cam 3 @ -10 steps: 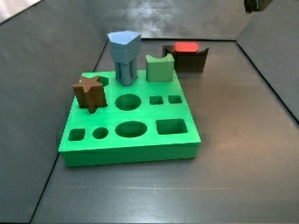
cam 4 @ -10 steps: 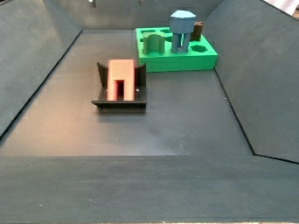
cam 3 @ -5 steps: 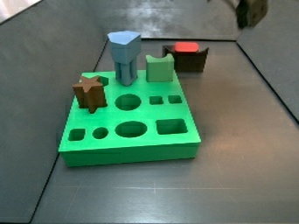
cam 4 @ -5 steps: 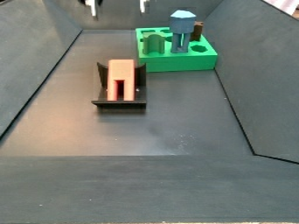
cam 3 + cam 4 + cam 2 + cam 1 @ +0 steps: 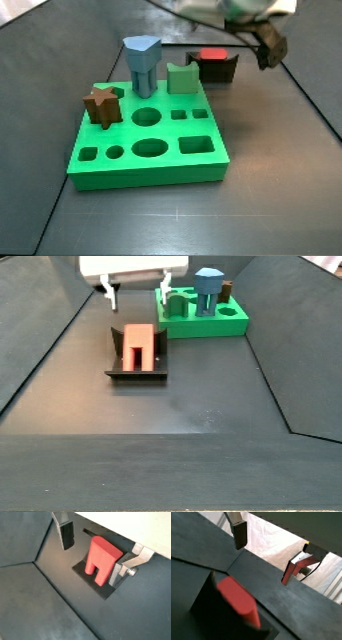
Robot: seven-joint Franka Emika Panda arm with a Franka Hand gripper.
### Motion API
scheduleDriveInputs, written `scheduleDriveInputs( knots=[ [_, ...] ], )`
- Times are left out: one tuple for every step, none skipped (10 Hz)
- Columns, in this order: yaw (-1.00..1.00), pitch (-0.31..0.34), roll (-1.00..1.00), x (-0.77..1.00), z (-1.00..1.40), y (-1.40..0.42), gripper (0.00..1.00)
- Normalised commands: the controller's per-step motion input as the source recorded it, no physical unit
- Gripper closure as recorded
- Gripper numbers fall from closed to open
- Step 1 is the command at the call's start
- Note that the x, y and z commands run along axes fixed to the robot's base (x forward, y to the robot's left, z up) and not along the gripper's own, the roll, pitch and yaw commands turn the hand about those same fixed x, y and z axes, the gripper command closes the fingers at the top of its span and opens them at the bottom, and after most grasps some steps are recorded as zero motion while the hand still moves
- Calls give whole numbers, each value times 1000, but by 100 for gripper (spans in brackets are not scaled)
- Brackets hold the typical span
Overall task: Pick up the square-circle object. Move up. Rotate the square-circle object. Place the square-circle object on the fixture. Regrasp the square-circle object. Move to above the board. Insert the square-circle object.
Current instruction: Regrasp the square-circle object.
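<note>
Judging regrasp pending: red peg [image 5: 138, 346] rests on fixture [image 5: 135, 369]; claw [image 5: 135, 293] above it, fingers apart, empty; we reckon move to board [image 5: 147, 140], insertion remain.

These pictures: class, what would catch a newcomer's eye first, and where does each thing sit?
The bright green board fills the middle of the floor, with a tall blue peg at its far edge. Behind it the red peg lies in the dark fixture. The open gripper hangs above it, empty.
</note>
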Motion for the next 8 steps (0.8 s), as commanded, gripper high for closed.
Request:
scheduleDriveInputs(
  knots=[
    [68,-87,72,101,-1000,41,0],
    [47,-88,73,114,-1000,34,0],
    [19,-80,74,102,-826,24,0],
    [6,-80,72,97,-722,19,0],
    [-9,-71,70,78,-522,14,0],
    [-18,-61,71,74,-370,8,0],
    [-26,-46,73,69,-225,7,0],
    [0,0,0,0,-500,0,100]
  ],
)
